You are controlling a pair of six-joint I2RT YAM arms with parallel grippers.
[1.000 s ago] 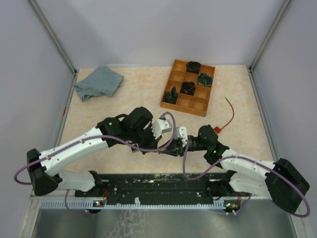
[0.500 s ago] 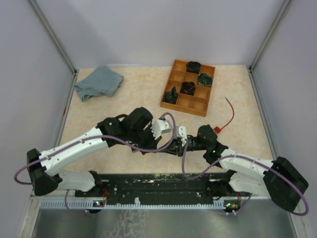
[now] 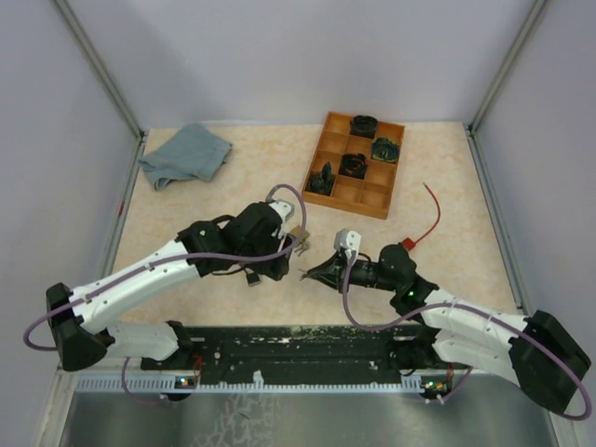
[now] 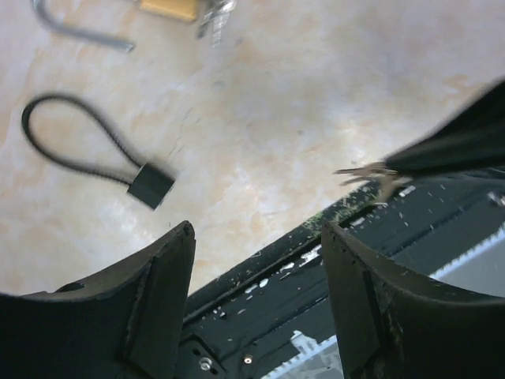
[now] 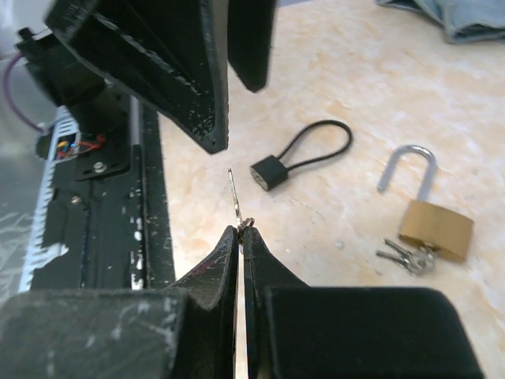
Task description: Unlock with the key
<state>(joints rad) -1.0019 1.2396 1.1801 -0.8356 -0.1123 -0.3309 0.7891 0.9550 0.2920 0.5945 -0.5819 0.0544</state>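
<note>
The key [image 5: 233, 193] is pinched in the closed tips of the right gripper [image 5: 241, 233], blade pointing ahead. The brass padlock [image 5: 435, 229] lies flat ahead and to the right of those tips, its long axis running away, shackle far, body near. The left gripper [image 4: 256, 233], fingers spread and empty, seems nearer, but its camera clips the padlock that the right wrist view shows whole.

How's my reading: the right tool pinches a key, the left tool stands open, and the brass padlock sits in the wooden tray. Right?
Not quite. The brass padlock lies on the table, not in the wooden tray; the right wrist view shows it. The right tool does pinch a key and the left tool stands open.
</note>
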